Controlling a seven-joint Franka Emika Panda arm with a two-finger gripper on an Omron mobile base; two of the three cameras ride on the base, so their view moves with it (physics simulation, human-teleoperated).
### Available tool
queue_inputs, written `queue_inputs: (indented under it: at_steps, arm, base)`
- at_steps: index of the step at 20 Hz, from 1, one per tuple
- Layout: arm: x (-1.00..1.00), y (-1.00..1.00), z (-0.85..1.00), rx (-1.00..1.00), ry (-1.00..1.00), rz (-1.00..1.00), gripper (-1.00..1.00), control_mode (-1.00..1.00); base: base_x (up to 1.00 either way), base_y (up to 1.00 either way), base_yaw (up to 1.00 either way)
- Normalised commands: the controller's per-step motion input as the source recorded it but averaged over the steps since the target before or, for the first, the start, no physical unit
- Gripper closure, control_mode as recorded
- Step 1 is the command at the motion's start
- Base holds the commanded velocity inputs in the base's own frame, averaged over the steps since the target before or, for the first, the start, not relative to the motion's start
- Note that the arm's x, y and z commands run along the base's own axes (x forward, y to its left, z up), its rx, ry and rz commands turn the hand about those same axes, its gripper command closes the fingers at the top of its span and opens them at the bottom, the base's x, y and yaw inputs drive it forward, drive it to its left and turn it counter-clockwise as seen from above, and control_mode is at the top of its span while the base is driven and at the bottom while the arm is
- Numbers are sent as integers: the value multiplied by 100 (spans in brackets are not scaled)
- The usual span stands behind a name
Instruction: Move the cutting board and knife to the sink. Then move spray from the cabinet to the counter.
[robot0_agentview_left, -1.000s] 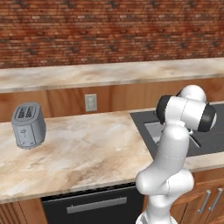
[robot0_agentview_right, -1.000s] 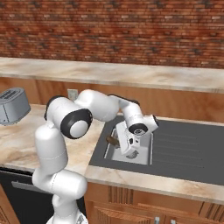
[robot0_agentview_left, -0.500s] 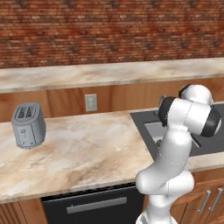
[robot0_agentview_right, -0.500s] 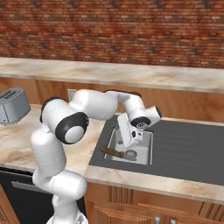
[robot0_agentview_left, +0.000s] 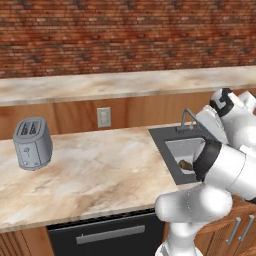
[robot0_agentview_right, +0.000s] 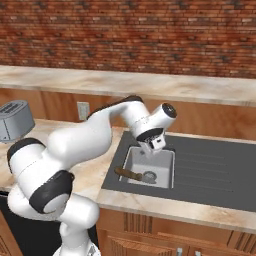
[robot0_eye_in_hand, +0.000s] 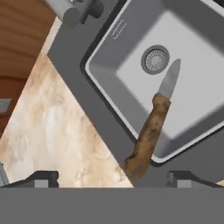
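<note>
The knife (robot0_eye_in_hand: 154, 131) lies in the sink (robot0_agentview_right: 131, 153), its grey blade resting on the basin floor beside the drain (robot0_eye_in_hand: 155, 59) while the wooden handle leans up over the near-left rim. In the right base view the knife (robot0_agentview_right: 131, 174) shows at the front left of the basin. The gripper (robot0_agentview_right: 158, 143) hovers above the basin with nothing between its fingers; in the hand view the two fingertips (robot0_eye_in_hand: 41, 178) stand wide apart, so the hand is open and empty.

The handle is propped on the rim rather than fully inside, so a brush from the arm as it pulls away could tip the knife out onto the counter (robot0_agentview_left: 100, 170). The faucet (robot0_agentview_left: 186, 119) stands close behind the arm's wrist, and a careless lift could strike it. The toaster (robot0_agentview_left: 32, 144) sits well to the left, out of the way.
</note>
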Motion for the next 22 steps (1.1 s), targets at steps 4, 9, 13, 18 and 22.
queue_inputs:
  at_steps: [4, 9, 13, 18, 22]
  arm:
    - [-49, 34, 39, -55, -62, 0, -100, -100]
    - [-19, 36, 65, -49, -41, 0, -100, -100]
    - [3, 23, 71, -16, 1, 0, -100, -100]
    - [2, 2, 0, 0, 2, -1, -100, -100]
    - [-19, 0, -1, 0, 2, -4, -100, 100]
  base:
    - [0, 0, 0]
    - [0, 0, 0]
    - [0, 0, 0]
    - [0, 0, 0]
    - [-40, 0, -23]
